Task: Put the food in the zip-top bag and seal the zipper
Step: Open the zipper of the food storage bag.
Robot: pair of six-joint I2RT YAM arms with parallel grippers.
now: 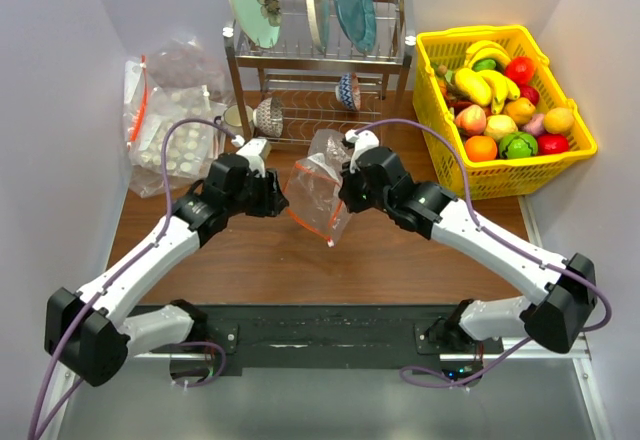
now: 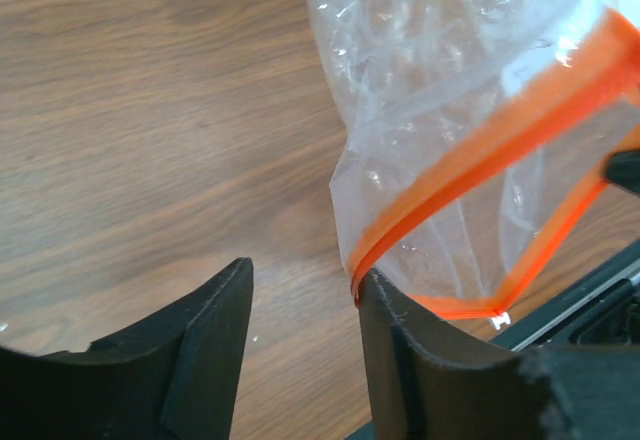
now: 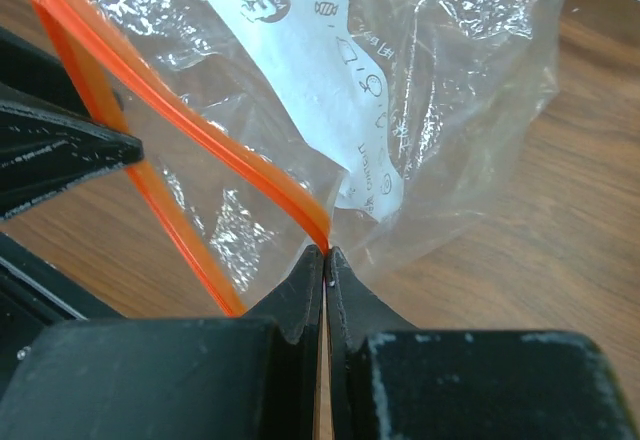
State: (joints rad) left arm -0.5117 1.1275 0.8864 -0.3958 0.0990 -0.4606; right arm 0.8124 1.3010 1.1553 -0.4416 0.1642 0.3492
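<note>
The bag [image 1: 318, 195] hangs over the middle of the table [image 1: 250, 255]. The right gripper [image 3: 327, 255] pinches its zipper [image 2: 480, 150]; the left gripper [image 2: 305, 305] is spread, its inner edge touching the zipper partway along one side. The fruit [image 1: 495, 125] lies in the far-right basket [image 1: 520, 175].

Quick counts, bench [image 1: 300, 270] and back wall.
I get two grippers: left gripper [image 2: 300, 290] and right gripper [image 3: 326, 255]. At least two zip-top bags [image 1: 318, 192] with orange-red zippers, one of them at far left. One yellow basket [image 1: 530, 172], and the toy fruits [image 1: 500, 125] in it come to roughly a dozen round pieces plus two clusters of bananas [image 1: 485, 85]; they are piled up, so I can't give an exact total. One dish rack [image 1: 300, 60] with three plates [image 1: 252, 0] upright on top and two bowls [image 1: 268, 115] on the lower tier. Bags of white lumps [image 1: 175, 145] at far left: at least two, overlapping, so no firmer number.
</note>
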